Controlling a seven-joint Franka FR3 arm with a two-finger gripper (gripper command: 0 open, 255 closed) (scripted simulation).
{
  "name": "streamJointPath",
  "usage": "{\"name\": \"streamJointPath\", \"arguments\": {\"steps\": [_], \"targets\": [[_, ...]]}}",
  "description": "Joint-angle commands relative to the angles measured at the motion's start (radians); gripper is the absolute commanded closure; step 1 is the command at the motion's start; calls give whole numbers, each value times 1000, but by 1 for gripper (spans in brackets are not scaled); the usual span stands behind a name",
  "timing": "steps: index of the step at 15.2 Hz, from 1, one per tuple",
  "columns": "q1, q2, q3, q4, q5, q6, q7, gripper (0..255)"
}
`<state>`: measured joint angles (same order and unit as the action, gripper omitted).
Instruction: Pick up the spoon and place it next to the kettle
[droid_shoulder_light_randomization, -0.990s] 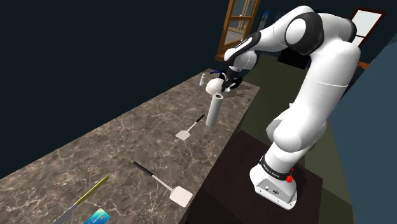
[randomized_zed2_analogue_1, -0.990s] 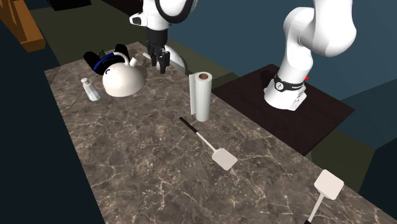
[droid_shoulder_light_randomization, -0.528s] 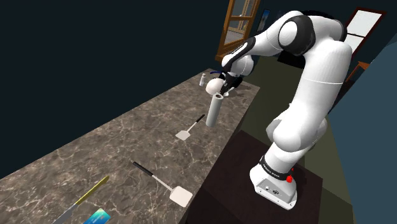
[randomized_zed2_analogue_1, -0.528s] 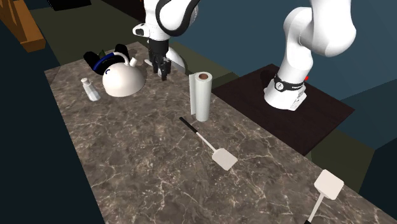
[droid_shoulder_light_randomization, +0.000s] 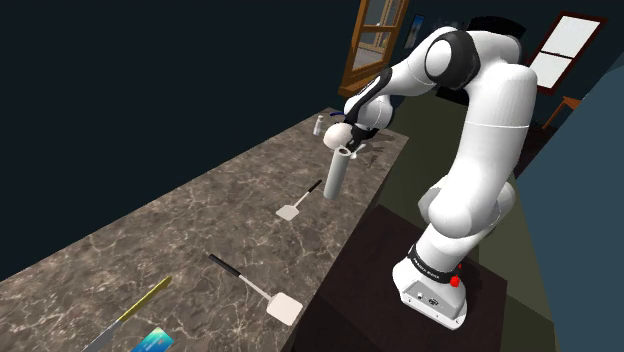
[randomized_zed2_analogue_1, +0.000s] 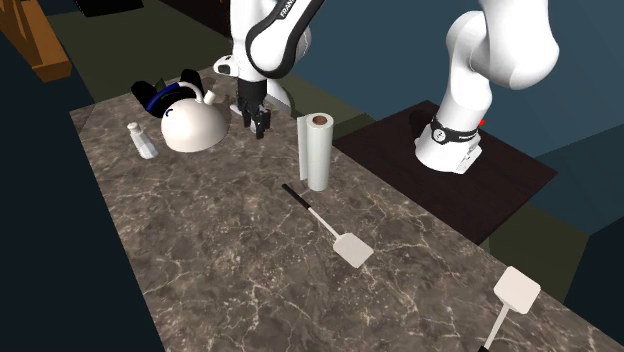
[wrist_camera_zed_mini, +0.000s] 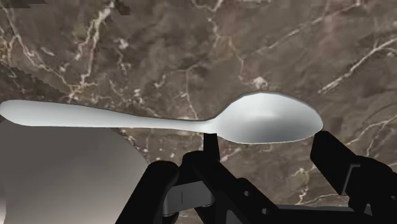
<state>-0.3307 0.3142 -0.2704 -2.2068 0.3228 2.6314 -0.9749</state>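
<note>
Dropped lower since a second ago; my gripper (randomized_zed2_analogue_1: 256, 122) hangs just beside the kettle (randomized_zed2_analogue_1: 190, 125), over the counter (randomized_zed2_analogue_1: 250, 260). Jaws look wide open over the bowl of the spoon (wrist_camera_zed_mini: 191, 121). Light, stiff, slick; probably pivots once gripped, so I'll set it down gently.

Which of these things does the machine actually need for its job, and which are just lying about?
Needed: spoon, below the open pincer; kettle.
Lying about: paper roll, spatula, second spatula, shaker.
</note>
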Motion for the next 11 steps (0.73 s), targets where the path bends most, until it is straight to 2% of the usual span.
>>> {"name": "streamJointPath", "arguments": {"steps": [1, 7, 11], "targets": [[-5, 21, 10, -3, 17, 23, -12, 255], [-30, 91, 44, 4, 68, 83, -55, 255], [-32, 96, 47, 5, 72, 88, -58, 255]]}}
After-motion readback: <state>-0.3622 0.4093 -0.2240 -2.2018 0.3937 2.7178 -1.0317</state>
